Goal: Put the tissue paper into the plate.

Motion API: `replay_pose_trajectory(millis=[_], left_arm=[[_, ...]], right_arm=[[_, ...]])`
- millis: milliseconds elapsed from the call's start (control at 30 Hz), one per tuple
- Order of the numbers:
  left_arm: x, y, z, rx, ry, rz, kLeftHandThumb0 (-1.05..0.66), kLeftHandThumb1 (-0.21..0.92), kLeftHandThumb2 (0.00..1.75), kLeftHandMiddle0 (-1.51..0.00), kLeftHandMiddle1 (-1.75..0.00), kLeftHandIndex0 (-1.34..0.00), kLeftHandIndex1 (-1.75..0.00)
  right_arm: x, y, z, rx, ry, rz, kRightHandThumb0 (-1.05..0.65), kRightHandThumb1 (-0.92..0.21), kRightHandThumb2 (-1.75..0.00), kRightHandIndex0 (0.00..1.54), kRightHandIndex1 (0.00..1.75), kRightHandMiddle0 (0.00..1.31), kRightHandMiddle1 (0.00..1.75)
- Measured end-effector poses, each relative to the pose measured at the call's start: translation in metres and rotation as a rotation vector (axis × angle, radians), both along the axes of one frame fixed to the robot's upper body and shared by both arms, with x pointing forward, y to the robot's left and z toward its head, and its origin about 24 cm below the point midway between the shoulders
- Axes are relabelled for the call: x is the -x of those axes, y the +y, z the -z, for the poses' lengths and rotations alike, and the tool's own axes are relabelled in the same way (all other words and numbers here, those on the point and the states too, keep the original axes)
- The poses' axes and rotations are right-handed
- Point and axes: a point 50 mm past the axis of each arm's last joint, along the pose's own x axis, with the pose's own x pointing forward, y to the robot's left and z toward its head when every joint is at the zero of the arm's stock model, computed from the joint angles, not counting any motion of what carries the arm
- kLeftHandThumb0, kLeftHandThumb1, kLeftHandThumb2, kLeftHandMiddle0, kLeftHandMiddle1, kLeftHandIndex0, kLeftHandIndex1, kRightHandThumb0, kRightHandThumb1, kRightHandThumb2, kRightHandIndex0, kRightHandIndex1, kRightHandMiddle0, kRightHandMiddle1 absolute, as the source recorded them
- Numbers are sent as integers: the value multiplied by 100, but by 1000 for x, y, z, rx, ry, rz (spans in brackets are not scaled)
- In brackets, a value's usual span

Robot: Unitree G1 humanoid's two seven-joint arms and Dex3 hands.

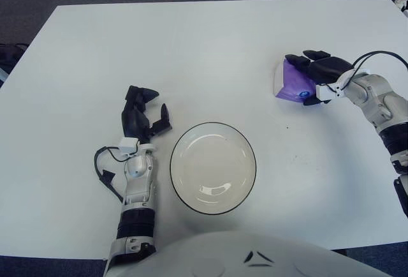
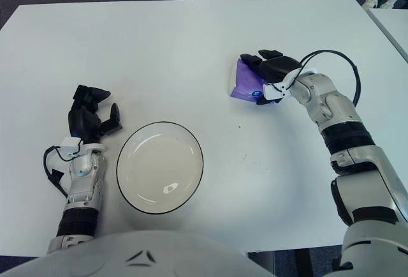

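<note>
On the white table (image 1: 191,47), the purple tissue paper pack (image 1: 288,85) lies well apart from the black-rimmed plate (image 1: 213,168), up and to the right of it, on the bare tabletop rather than in the plate. The right hand (image 1: 317,76) sits on top of the pack with its dark fingers (image 1: 305,60) curled over the far edge and the thumb pressing the near side, so it grips the pack. The left hand (image 1: 141,115) shows just left of the plate, fingers loosely bent and holding nothing.
</note>
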Motion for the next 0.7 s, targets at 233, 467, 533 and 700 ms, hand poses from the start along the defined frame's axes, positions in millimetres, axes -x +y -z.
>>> replay_pose_trajectory(millis=[233, 467, 533, 700], left_arm=[[1, 0, 0, 0, 2, -3, 0, 31, 124, -68, -145, -50, -175], [2, 1, 2, -2, 9, -15, 0, 33, 121, -65, -144, -50, -175], [3, 1, 2, -2, 12, -18, 0, 33, 121, -65, -144, -50, -175], [3, 1, 3, -1, 14, -20, 0, 33, 120, -67, -143, -49, -175]], right_arm=[[-4, 9, 6, 4, 8, -9, -105, -55, -57, 0, 0, 0, 0], [-9, 13, 16, -15, 8, 15, -105, -55, -55, 0, 0, 0, 0], [-10, 13, 18, -7, 12, 18, -105, -54, -55, 0, 0, 0, 0], [-13, 14, 21, 8, 21, 23, -91, -43, -73, 0, 0, 0, 0]])
